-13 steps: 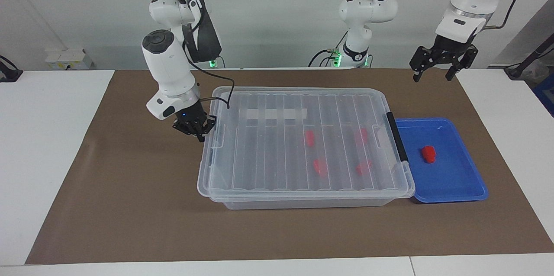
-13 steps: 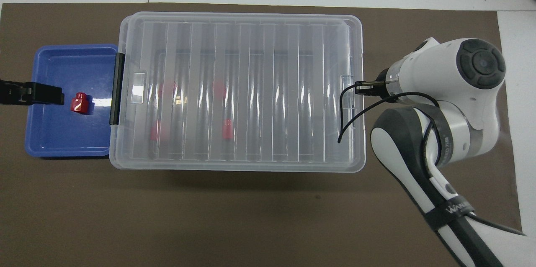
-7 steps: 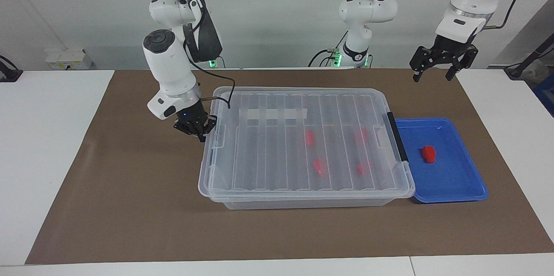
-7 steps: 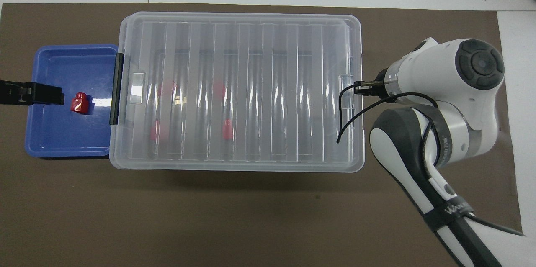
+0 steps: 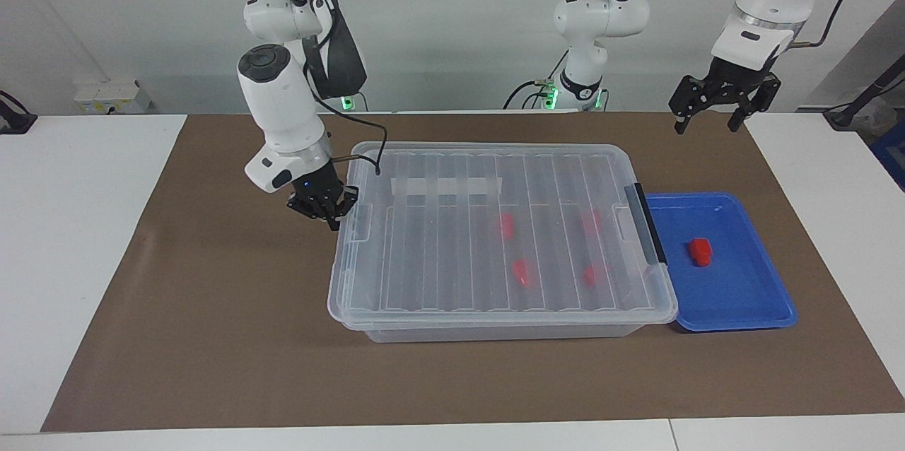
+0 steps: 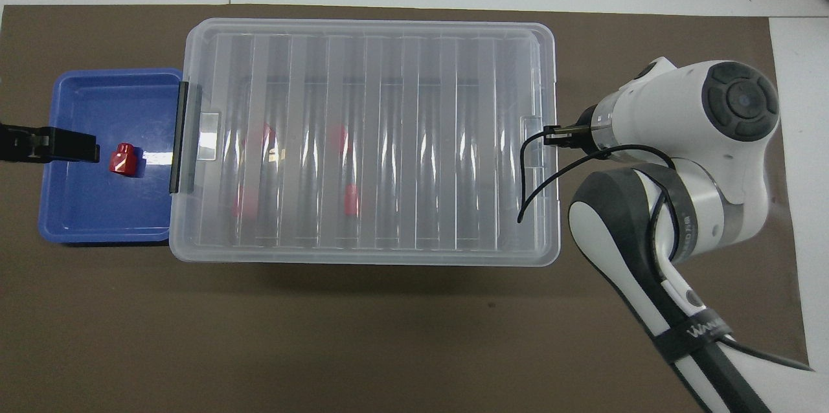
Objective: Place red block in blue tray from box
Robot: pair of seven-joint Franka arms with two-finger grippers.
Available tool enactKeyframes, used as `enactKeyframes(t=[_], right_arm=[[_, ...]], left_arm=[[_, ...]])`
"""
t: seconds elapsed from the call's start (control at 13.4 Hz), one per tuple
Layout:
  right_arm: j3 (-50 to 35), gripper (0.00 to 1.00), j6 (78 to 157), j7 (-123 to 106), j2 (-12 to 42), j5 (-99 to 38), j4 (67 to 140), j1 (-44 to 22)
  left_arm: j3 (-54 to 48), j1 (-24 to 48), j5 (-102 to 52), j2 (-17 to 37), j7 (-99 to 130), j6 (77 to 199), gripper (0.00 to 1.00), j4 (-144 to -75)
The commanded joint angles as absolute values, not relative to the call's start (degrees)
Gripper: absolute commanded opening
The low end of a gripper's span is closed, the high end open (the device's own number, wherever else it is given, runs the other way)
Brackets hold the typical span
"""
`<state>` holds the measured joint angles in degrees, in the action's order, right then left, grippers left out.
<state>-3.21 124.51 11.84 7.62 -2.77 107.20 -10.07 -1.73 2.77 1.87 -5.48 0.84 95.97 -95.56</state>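
Observation:
The clear box [image 5: 495, 329] [image 6: 363, 256] lies mid-mat with its ribbed lid [image 5: 452, 253] on. Several red blocks [image 5: 521, 273] [image 6: 352, 199] show blurred through the lid. Against the box's end toward the left arm sits the blue tray [image 5: 749, 295] [image 6: 78, 206], and one red block [image 5: 700, 252] [image 6: 123, 159] lies in it. My right gripper [image 5: 331, 214] [image 6: 550, 138] is shut, its tips against the lid's end lip at the right arm's end; whether they pinch it I cannot tell. My left gripper [image 5: 709, 119] [image 6: 71, 144] hangs open and empty high over the tray.
A black handle [image 5: 649, 225] runs along the box's end beside the tray, partly under the lid's edge. A brown mat [image 5: 212, 338] covers the table, with white tabletop [image 5: 71, 260] at both ends. A black cable [image 6: 537, 186] loops from the right wrist over the lid.
The right gripper has moved a little toward the left arm's end, and the lid has slid with it toward the tray, now overlapping the black handle. The left gripper has not moved.

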Motion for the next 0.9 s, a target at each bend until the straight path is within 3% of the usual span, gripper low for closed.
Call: enactKeyframes(t=[0.0,0.15,0.3,0.82], right_arm=[[-3.43,0.0,122.8,12.74,4.67,-3.69,108.1,-7.57],[-3.34,0.0,120.24,12.57,3.52,-3.69,108.02,-5.55],[-3.25,0.95,119.53,12.3,2.73,-3.6,107.84,-3.88],[-2.99,1.0,107.51,11.87,0.88,-1.94,100.74,1.32]], left_arm=[[-1.23,2.99,0.97,-6.33,1.14,96.15,1.0,-96.59],[-1.23,3.08,0.97,-6.33,1.14,96.15,1.0,-96.5],[-1.23,2.99,0.97,-6.33,1.14,96.15,1.0,-96.5],[-1.23,3.08,0.97,-6.33,1.14,96.15,1.0,-96.59]])
